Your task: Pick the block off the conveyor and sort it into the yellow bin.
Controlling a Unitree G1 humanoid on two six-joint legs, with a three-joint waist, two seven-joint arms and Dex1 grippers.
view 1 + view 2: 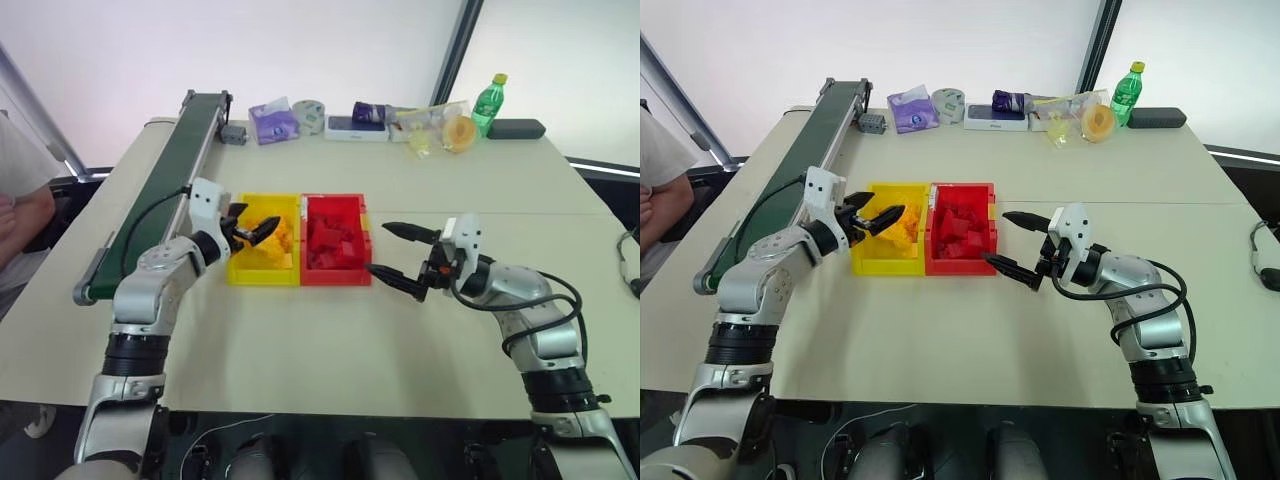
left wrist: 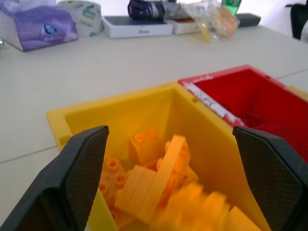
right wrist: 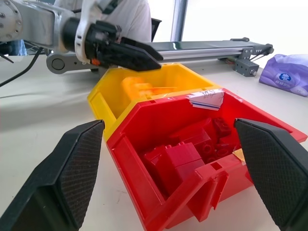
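Two bins sit joined side by side at the centre of the table [image 1: 330, 340] — the yellow bin [image 1: 242, 268] toward nine o'clock and the red bin [image 1: 336, 274] toward three. One conveyor [image 1: 170, 175], a dark green belt between silver rails, runs from about eight o'clock toward eleven along the table's left edge. The block [image 2: 163, 180], a flat yellow-orange studded brick, stands tilted on edge atop a heap of like-coloured bricks inside the yellow bin; their number cannot be told, since the nearer ones blur together. The red bin holds several red bricks [image 3: 180, 159], also uncounted. Two grippers are at work: the left gripper [image 1: 252, 232] hangs over the yellow bin with its jaws spread wide and nothing between them, while the right gripper [image 1: 400, 255], at three o'clock of the red bin, points toward it with jaws likewise wide and empty. At twelve o'clock a row of clutter lines the far edge — a purple tissue pack [image 1: 272, 122], a green bottle [image 1: 488, 103]. A person's arm [image 1: 22, 215] shows at nine o'clock
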